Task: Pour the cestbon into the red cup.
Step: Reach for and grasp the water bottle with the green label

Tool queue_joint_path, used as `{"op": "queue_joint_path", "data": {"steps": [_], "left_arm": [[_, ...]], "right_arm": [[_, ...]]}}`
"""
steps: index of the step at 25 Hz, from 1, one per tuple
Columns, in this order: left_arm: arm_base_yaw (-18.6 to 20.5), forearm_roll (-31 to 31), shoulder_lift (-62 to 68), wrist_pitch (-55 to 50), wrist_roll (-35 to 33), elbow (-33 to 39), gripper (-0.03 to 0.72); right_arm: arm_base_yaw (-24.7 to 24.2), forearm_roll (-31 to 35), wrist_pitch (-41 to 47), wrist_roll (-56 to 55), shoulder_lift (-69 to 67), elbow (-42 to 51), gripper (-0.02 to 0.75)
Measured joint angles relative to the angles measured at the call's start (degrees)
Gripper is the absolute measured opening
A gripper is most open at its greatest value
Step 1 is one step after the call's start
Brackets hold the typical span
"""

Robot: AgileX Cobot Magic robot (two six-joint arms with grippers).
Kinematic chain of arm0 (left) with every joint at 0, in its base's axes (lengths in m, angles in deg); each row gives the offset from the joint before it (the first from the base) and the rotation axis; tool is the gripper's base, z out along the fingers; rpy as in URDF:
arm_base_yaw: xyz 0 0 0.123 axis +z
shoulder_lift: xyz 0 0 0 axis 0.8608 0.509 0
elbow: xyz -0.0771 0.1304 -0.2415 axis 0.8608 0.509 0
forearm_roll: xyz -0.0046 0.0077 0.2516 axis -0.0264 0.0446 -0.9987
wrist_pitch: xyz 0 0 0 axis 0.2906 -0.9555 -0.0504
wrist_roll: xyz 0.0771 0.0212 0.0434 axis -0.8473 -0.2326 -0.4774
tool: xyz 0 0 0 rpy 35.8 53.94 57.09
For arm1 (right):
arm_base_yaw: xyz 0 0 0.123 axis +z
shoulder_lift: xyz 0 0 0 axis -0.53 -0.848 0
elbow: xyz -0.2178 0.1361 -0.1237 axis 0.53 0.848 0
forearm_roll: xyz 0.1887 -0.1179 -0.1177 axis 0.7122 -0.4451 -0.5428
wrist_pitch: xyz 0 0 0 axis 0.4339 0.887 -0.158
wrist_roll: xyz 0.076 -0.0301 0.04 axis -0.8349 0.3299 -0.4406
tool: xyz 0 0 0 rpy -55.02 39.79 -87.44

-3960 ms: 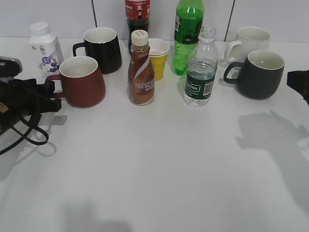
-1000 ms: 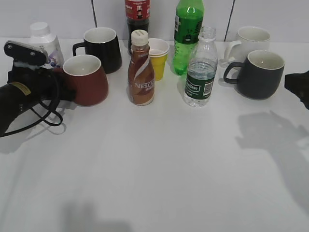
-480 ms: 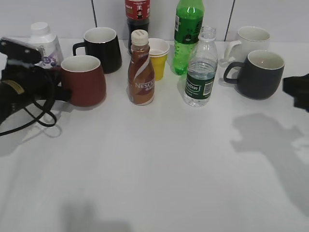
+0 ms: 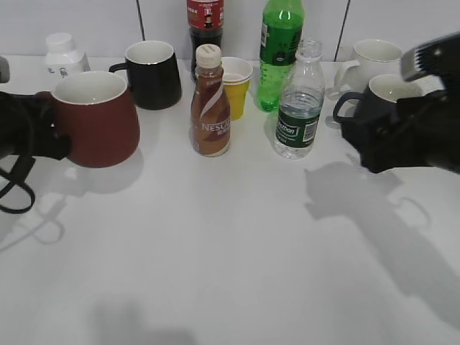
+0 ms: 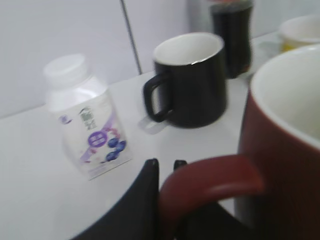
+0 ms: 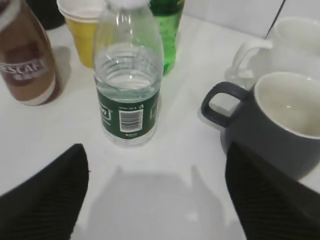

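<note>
On the left side of the white table point(image 4: 215, 244), our left gripper point(image 5: 166, 172) is clamped on the loop handle of the squat dark red ceramic cup point(image 4: 95, 118). Our right gripper point(image 6: 155, 197) has its fingers wide apart, near the clear ribbed plastic water bottle with dark green label point(image 6: 129, 75), which stands upright between the brown coffee bottle point(image 4: 209, 104) and the dark grey mug point(image 6: 280, 125).

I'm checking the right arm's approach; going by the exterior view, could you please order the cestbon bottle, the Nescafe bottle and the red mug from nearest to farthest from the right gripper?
From the right gripper:
1. Cestbon bottle, just to its left.
2. Nescafe bottle, centre.
3. Red mug, far left, held by the left gripper.
</note>
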Motion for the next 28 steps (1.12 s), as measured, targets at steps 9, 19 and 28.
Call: {"op": "queue_joint_path", "data": {"steps": [9, 19, 28], "left_arm": [[-9.2, 0.0, -12.9, -11.9, 0.0, 3.2, 0.049], [-15.7, -0.4, -14.2, -15.2, 0.0, 3.3, 0.049], [-16.0, -0.4, -14.2, -16.8, 0.0, 3.3, 0.049]], "right_arm": [[0.0, -17.8, -22.6, -17.4, -17.5, 0.0, 0.652], [0.0, -17.0, -35.9, -18.2, -33.3, -4.7, 0.652], [0.0, -16.2, -35.7, -18.7, -41.0, -14.8, 0.652]]}}
